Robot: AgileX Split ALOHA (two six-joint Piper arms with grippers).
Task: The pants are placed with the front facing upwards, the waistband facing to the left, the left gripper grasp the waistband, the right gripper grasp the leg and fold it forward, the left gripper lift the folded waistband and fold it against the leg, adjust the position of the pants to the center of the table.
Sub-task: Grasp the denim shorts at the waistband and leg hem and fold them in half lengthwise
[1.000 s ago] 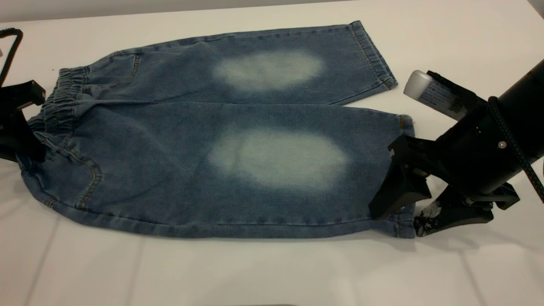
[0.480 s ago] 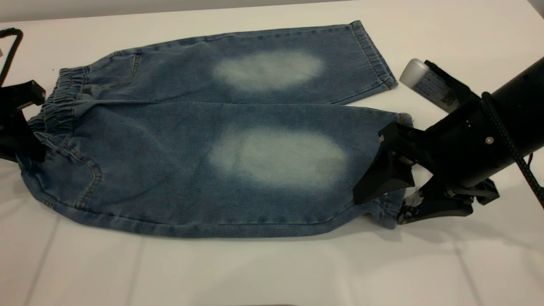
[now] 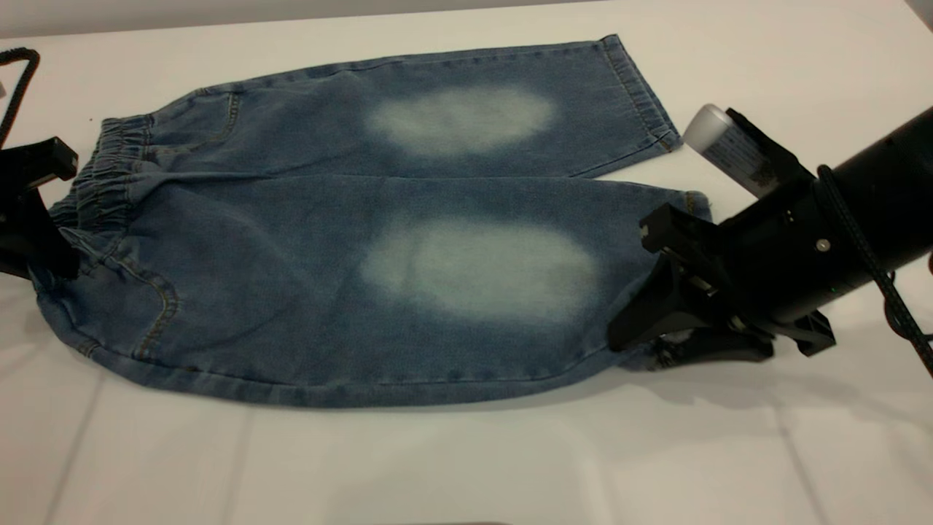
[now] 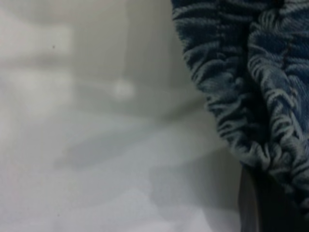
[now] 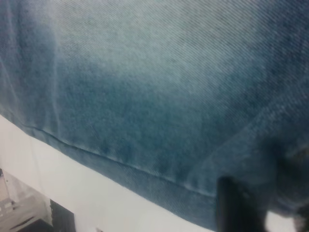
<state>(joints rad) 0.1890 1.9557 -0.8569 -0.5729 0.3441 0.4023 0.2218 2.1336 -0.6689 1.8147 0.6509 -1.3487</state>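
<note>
The blue denim pants (image 3: 291, 240) lie flat on the white table (image 3: 437, 467), front up, with a pale oval on each leg. The ruffled waistband (image 3: 109, 168) points left. My left gripper (image 3: 44, 248) sits at the waistband's near end, shut on the gathered cloth (image 4: 241, 96); one dark finger (image 4: 260, 203) shows under the ruffles. My right gripper (image 3: 656, 346) is at the near leg's hem corner, jaws shut on the denim. In the right wrist view the leg (image 5: 145, 96) fills the picture, and a black finger (image 5: 231, 203) lies over its hem.
A black cable (image 3: 18, 80) loops at the far left. The right arm (image 3: 860, 219) reaches in from the right, with a white cylinder (image 3: 718, 138) on top. Bare tabletop lies in front of the pants and behind the far leg (image 3: 466, 117).
The right gripper moved left onto the near leg's hem and its jaws closed on it, dragging the hem corner inward. The left gripper stayed put.
</note>
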